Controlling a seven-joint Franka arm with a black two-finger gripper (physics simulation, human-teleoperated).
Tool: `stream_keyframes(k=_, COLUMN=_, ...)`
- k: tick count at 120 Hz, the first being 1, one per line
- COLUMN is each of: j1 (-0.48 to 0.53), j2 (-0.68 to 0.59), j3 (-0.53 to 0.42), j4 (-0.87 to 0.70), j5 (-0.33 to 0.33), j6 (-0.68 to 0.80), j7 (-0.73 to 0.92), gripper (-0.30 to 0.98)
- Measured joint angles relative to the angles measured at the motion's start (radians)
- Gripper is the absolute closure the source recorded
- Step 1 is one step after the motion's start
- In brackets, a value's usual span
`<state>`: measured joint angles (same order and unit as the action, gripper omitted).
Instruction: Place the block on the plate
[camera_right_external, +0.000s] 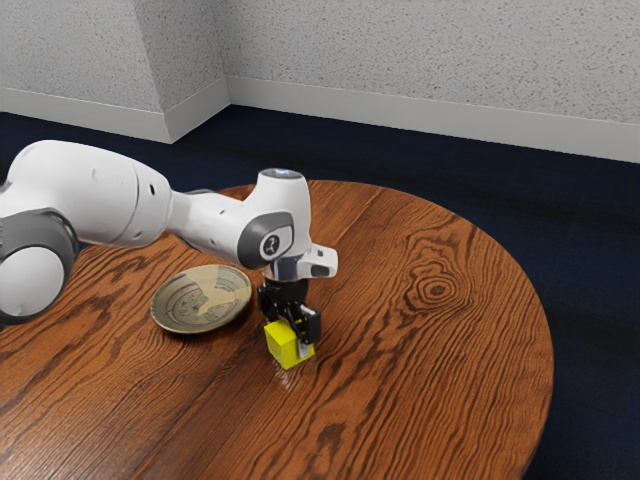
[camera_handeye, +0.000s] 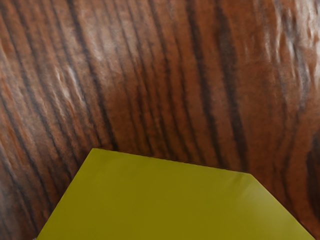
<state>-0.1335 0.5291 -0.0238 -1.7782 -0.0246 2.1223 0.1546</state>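
Yellow block (camera_handeye: 175, 200) at gripper (camera_right_external: 292, 338), grip unclear; plate (camera_right_external: 200, 300) near, on wooden table (camera_right_external: 420, 400).

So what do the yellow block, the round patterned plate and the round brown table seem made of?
The yellow cubic block looks like smooth plastic or painted wood; its even colour leaves that open. The shallow, tan patterned plate is probably glazed ceramic, judging by its mottled decoration. The round brown table looks like varnished wood, with dark grain and glossy highlights.
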Motion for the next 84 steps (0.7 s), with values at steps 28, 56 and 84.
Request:
stream_keyframes(k=28, j1=0.000, j2=-0.003, j3=0.004, j4=0.006, j5=0.009, j6=-0.003, j7=0.000, gripper=0.28)
stream_keyframes(k=56, j1=-0.002, j2=-0.084, j3=0.013, j4=0.019, j5=0.010, j6=-0.046, j7=0.001, gripper=0.28)
stream_keyframes(k=84, j1=-0.002, j2=-0.146, j3=0.033, j4=0.068, j5=0.024, j6=-0.121, j7=0.003, gripper=0.26)
